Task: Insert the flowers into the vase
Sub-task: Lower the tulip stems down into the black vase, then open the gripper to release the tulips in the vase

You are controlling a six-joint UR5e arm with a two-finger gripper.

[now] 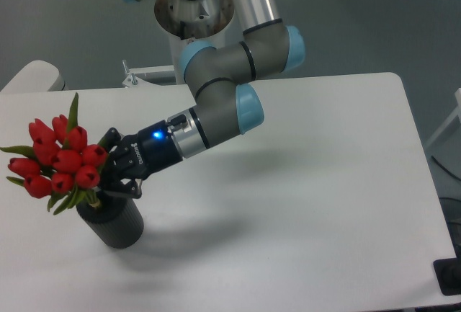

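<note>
The flowers, a bunch of red tulip buds with green leaves, stand at the left of the table and lean left. Their stems go down into the mouth of the vase, a dark ribbed cylinder standing upright near the table's front left. My gripper reaches in from the right, just above the vase's mouth and right beside the bunch. Its black fingers are nearly closed around the stems. The stems themselves show between the lowest buds and the vase's mouth.
The arm's base column stands at the back behind the white table. A pale rounded object sits at the far left edge. A dark object lies off the table's front right corner.
</note>
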